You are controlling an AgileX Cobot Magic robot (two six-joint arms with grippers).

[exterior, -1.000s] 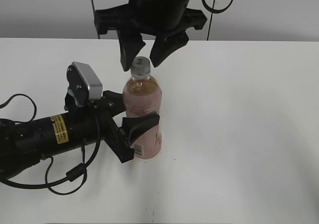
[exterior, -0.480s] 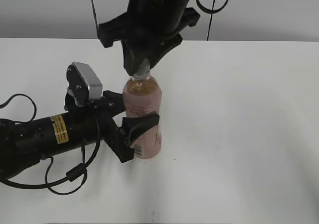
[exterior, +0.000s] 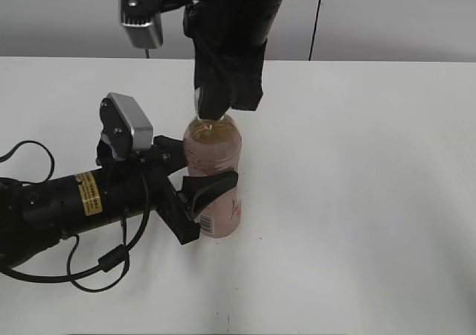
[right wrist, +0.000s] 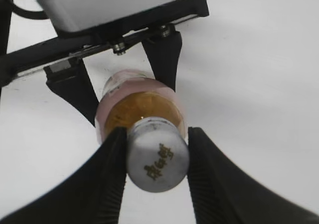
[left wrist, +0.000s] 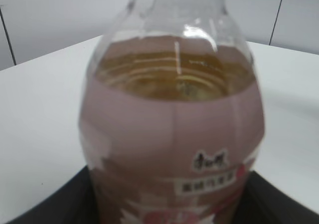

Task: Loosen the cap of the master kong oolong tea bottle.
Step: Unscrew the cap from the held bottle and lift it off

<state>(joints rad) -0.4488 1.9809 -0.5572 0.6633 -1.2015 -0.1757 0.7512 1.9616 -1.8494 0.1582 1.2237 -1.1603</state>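
The master kong oolong tea bottle (exterior: 216, 152) stands upright on the white table, amber tea inside, pink label around it. My left gripper (exterior: 202, 195) comes in from the left and is shut on the bottle's labelled body; in the left wrist view the bottle (left wrist: 174, 129) fills the frame between the dark jaws. My right gripper (exterior: 211, 109) hangs down from above and hides the bottle's top in the exterior view. In the right wrist view the white cap (right wrist: 158, 160) sits between the two ribbed pads (right wrist: 107, 184), and both pads press on its sides.
The white table (exterior: 357, 201) runs to a grey wall at the back. The left arm's body and its black cables (exterior: 97, 264) lie across the table's left side. The right arm's wrist camera (exterior: 141, 7) juts out above the bottle.
My right gripper has come down over the cap, closed on it, and its wrist has turned. The left gripper and the bottle have stayed in place.
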